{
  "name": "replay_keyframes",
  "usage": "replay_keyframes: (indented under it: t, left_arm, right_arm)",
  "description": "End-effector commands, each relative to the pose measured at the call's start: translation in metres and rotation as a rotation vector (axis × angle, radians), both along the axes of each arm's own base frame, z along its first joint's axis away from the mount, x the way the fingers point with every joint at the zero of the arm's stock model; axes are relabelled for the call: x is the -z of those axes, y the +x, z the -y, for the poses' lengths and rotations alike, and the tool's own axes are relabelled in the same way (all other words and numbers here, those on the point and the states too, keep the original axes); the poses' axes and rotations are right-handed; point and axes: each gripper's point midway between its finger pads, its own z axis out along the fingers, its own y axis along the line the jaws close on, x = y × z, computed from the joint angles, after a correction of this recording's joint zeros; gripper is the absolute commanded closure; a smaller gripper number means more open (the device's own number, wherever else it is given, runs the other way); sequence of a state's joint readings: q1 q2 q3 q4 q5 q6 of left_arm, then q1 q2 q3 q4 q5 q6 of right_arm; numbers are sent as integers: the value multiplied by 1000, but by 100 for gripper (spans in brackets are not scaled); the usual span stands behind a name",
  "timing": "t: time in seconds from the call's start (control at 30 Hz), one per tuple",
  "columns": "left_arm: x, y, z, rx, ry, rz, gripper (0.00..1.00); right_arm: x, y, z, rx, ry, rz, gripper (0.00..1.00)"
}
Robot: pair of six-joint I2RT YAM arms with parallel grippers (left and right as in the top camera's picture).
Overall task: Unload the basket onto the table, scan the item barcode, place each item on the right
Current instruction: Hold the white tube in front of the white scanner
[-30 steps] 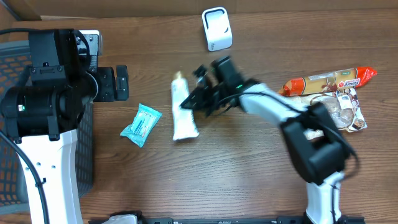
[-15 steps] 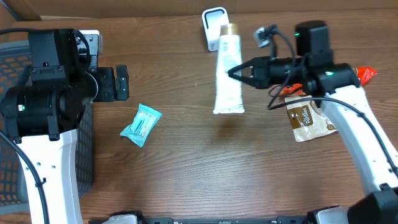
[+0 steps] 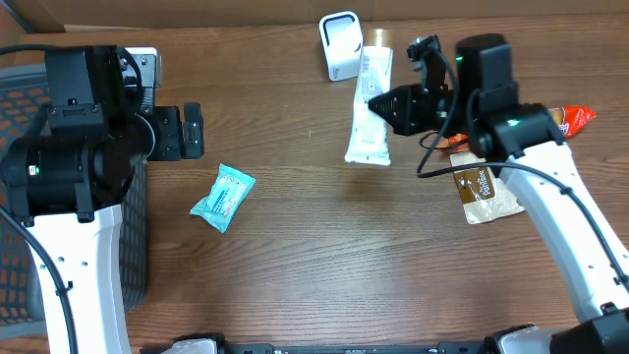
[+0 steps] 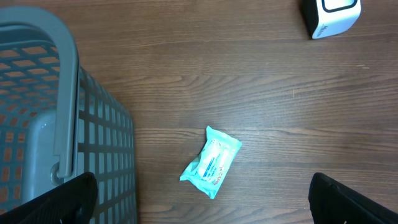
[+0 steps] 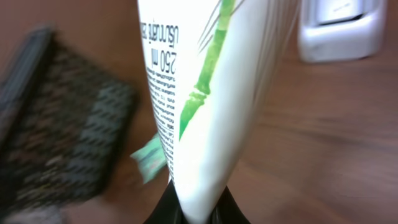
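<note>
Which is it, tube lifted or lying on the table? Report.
Lifted. The right claw is shut on the tube, holding it above the table beside the scanner.

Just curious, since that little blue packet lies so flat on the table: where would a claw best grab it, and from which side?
Probably from straight above, pinching the blue packet across its narrow middle. It lies flat and slanted on the table, bare wood all round, so the claw would turn to match that slant; the crimped ends look too thin to hold.
</note>
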State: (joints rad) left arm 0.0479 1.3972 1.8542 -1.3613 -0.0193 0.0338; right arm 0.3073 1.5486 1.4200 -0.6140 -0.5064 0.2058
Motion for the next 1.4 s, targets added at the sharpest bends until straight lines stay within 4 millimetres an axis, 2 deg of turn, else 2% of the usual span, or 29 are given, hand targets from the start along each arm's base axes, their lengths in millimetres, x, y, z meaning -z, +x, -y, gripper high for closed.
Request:
replay_keyframes:
  t: [0.0,0.23,0.3,0.4,0.53,0.63,0.87,1.0,1.1,1.37]
  left_arm:
    - [0,3,-3,6,17,1,1]
    - [0,3,-3,6,17,1,0]
    - [0,3,-3,6,17,1,0]
    - [0,3,-3,6,17,1,0]
    - [0,3,-3,6,17,1,0]
    - [0,3,-3,6,17,0,0]
    - [0,3,-3,7,16,0,0]
    - [0,3,-3,6,17,0,0]
    - [0,3,-3,6,17,0,0]
    - [0,3,-3,6,17,0,0]
  right_arm:
    - [-36,44,19,263,-226,255,97]
    - [-29,109,34,519,-644,574,96]
    - [-21,132,33,489,-811,686,96]
    - [-8,153,29,417,-970,787,96]
    - [10,178,28,395,-1071,877,96]
    - [31,193,29,350,-1177,926,96]
    - [77,205,5,117,-1289,1009,96]
    - [81,209,-1,114,-1294,1059,96]
    - [93,211,-2,84,-1330,1063,96]
    - [104,213,6,86,-1354,1033,96]
